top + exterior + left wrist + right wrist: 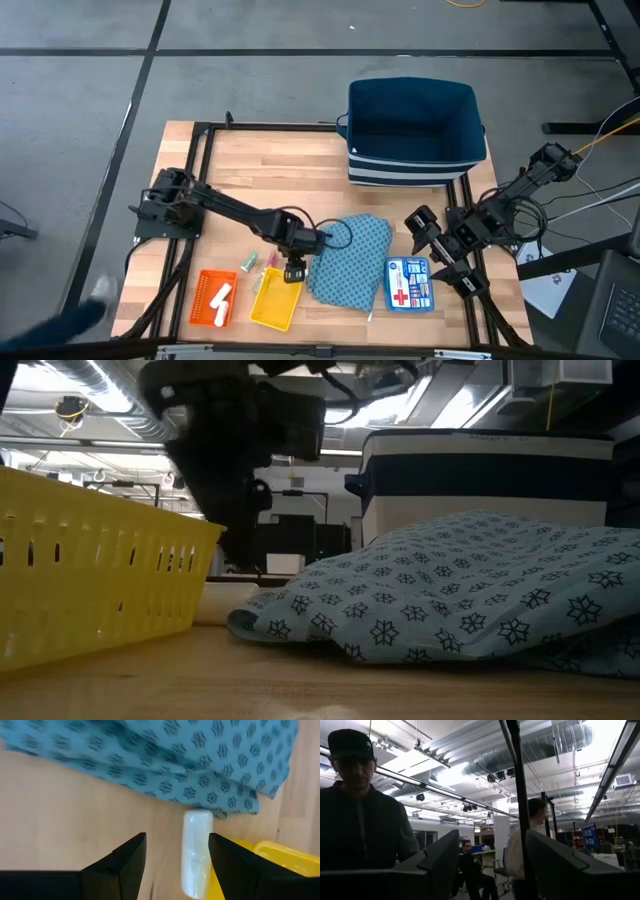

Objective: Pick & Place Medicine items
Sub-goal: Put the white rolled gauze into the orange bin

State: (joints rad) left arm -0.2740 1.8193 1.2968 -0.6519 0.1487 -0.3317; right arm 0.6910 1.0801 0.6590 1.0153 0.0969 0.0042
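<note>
Bench point(300, 160): wooden top, both arms reach in from the sides.
Left hand point(293, 270): out mid-bench over the yellow basket's far edge, fingers spread apart with nothing between them.
White tube point(196, 851): lying flat on the wood right beside the yellow basket point(276, 299), one end just under the edge of the blue patterned cloth point(350, 258). Sits a bit off-centre in the left hand's gap, closer to one finger.
Other medicine bits: small green piece point(244, 263) and a pinkish stick point(268, 261) just beyond the yellow basket; white piece point(221, 301) in the orange tray point(213, 298).
Right hand point(441, 256): parked at the bench's right edge near the first aid box point(409, 284), fingers open, pointed out at the room.
Blue bin point(414, 130): far side of the bench.
</note>
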